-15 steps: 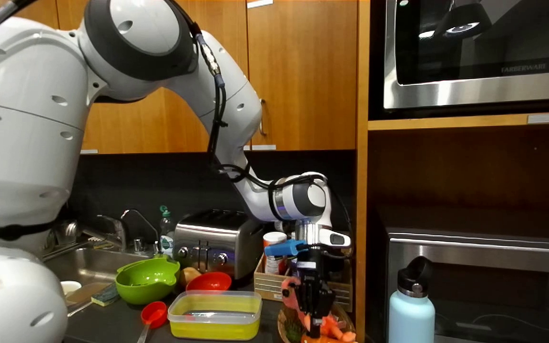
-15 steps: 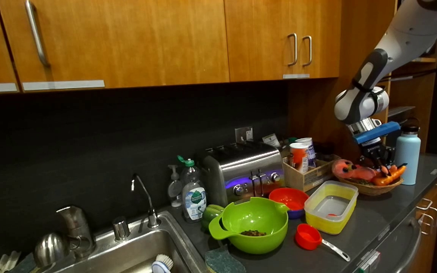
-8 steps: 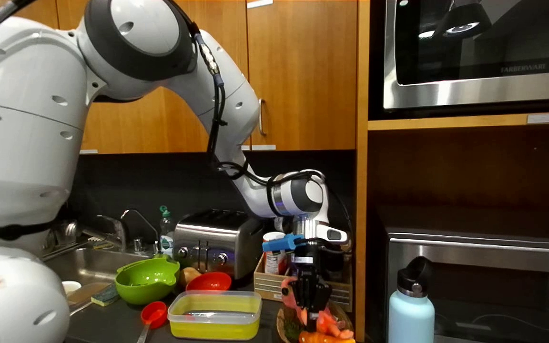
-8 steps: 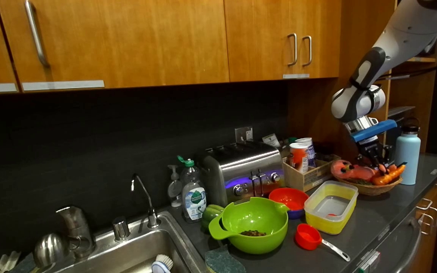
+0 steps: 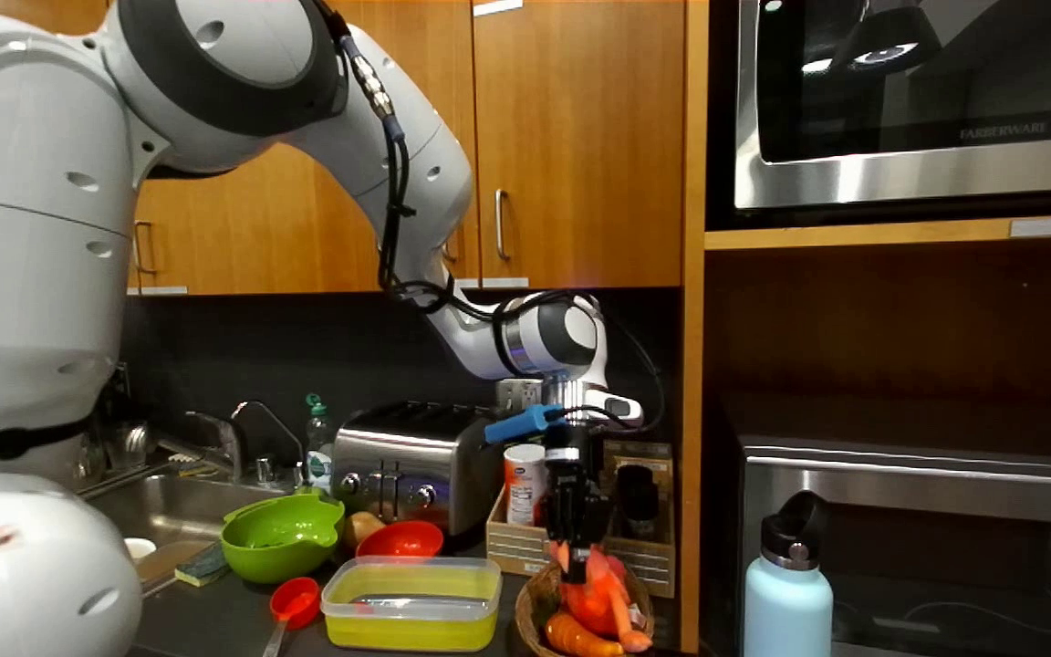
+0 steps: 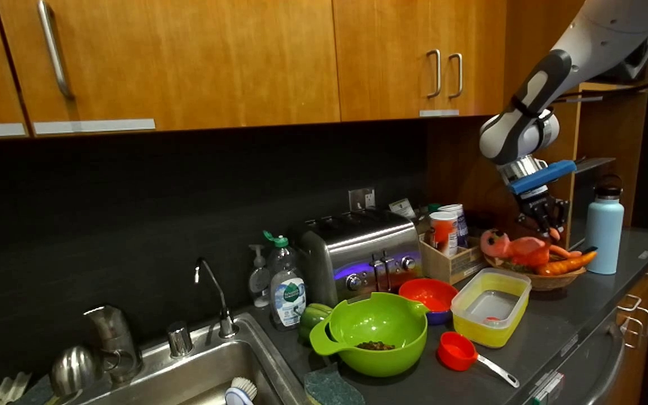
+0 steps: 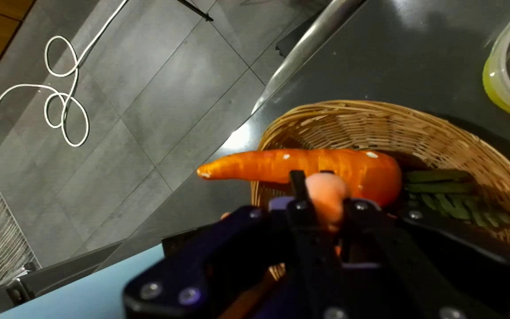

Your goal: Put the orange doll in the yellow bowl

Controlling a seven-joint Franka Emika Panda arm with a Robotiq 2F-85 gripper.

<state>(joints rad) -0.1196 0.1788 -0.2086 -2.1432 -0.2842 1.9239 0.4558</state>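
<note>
The orange doll (image 6: 529, 251) lies partly in and over the wicker basket, its round pinkish head toward the box behind. In both exterior views my gripper (image 5: 573, 577) is over the basket with its jaws shut on one of the doll's limbs. From the wrist, a peach limb end (image 7: 326, 190) pokes up between the fingers; most of the doll is hidden there by the gripper. Beside the basket on the counter stands the yellow bowl (image 6: 495, 336), a roughly rectangular dish with a pale rim; the wrist view catches just a corner of the yellow bowl (image 7: 498, 95).
Under the doll is the wicker basket (image 7: 414, 116) with an orange carrot (image 7: 255, 165) and green pods (image 7: 441, 188). A pale blue bottle (image 6: 605, 236) stands close by. Around the yellow bowl are a red scoop (image 6: 457, 351), a red bowl (image 6: 428, 292) and a wooden box (image 6: 459, 264).
My gripper has risen and shifted toward the yellow bowl's side, pulling the doll's limb up with it. The doll, the carrot and the basket have slid a little the same way.
</note>
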